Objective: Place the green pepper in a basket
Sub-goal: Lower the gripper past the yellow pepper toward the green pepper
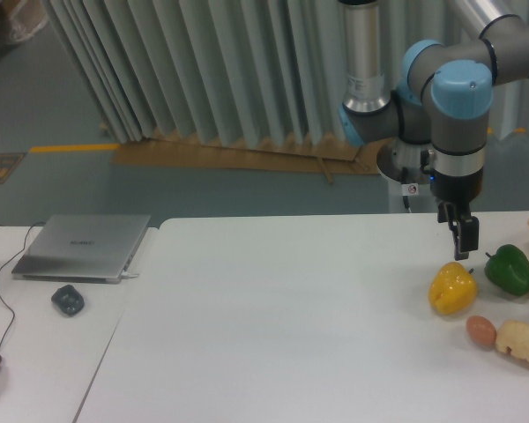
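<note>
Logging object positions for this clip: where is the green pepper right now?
The green pepper lies on the white table near the right edge of the camera view, just right of the yellow pepper, with the gripper high above the yellow one.

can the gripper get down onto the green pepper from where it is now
Probably yes. The gripper hangs high up and left of the green pepper, with nothing over the pepper. The yellow pepper sits apart on its left, so a short sideways shift looks enough.
</note>
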